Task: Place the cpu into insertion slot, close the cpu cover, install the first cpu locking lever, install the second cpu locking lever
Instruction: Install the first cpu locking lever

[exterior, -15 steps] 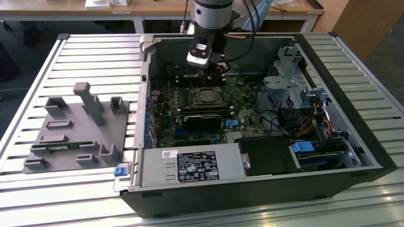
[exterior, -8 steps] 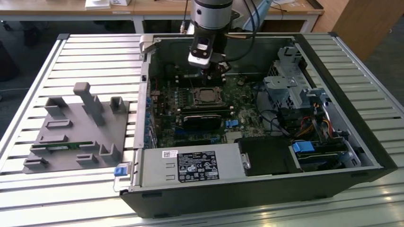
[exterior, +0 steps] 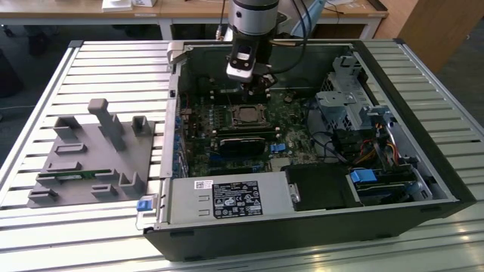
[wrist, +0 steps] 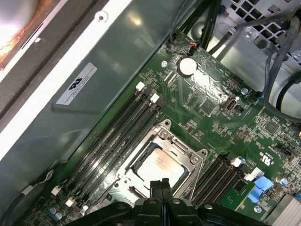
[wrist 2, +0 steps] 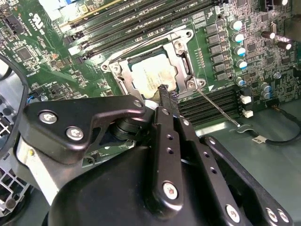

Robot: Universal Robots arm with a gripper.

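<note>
One cpu [wrist: 158, 165] edge behind the hand [wrist: 160, 182]

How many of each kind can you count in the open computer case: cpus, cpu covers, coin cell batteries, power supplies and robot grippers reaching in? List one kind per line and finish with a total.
cpu: 1
cpu cover: 1
coin cell battery: 1
power supply: 1
gripper: 1
Total: 5

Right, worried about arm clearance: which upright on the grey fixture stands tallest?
The slim post near the middle of the fixture; everything else standing on it is clearly lower.
</note>
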